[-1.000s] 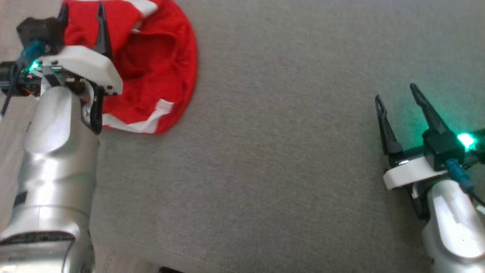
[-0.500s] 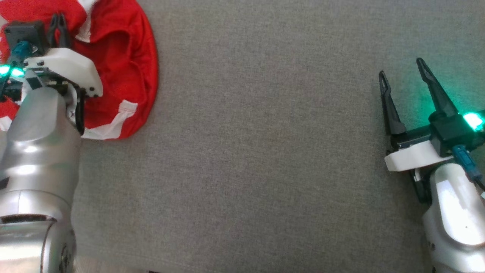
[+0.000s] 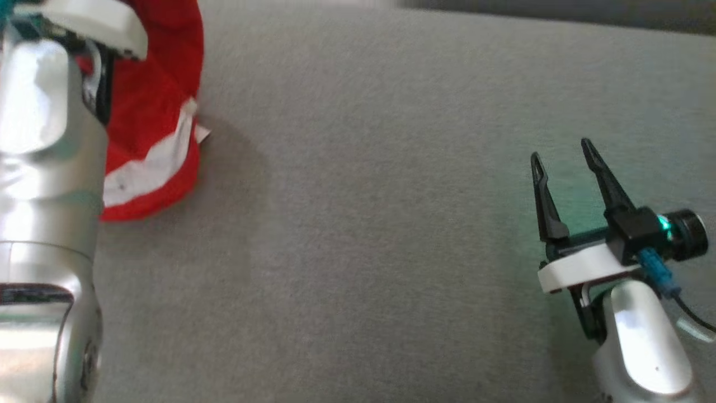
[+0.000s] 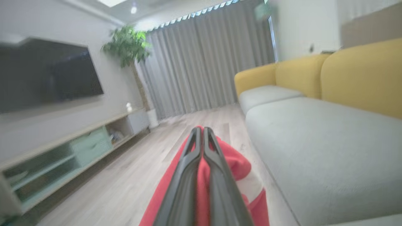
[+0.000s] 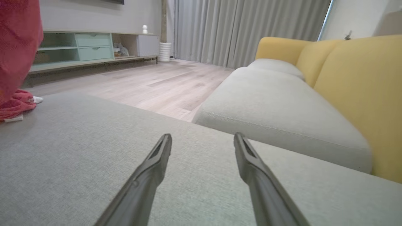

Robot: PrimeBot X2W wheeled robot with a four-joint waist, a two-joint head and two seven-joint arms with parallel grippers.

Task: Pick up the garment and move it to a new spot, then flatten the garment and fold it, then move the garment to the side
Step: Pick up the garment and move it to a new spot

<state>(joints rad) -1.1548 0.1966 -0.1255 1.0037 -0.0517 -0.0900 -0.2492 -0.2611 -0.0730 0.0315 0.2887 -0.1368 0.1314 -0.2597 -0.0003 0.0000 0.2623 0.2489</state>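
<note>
The garment [image 3: 151, 112] is red with white bands and hangs bunched at the upper left of the head view, its lower end resting on the grey cushion [image 3: 363, 224]. In the left wrist view my left gripper [image 4: 201, 133] is shut on the red garment [image 4: 232, 163], the cloth pinched between its two fingers and drooping below them. In the right wrist view the garment [image 5: 19, 56] hangs at the far left, its bottom touching the cushion. My right gripper [image 3: 562, 154] stands open at the lower right, low over the cushion, with nothing between its fingers [image 5: 157, 157].
The broad grey cushion spreads between the two arms. A yellow-backed sofa [image 5: 345, 78] lies beyond, with wood floor [image 5: 163, 84], a low TV cabinet [image 5: 78, 47] and grey curtains [image 4: 201, 62] behind.
My left gripper has shut on the garment and raised it off the cushion, so it now hangs bunched. The head camera has shifted. The right gripper stays open.
</note>
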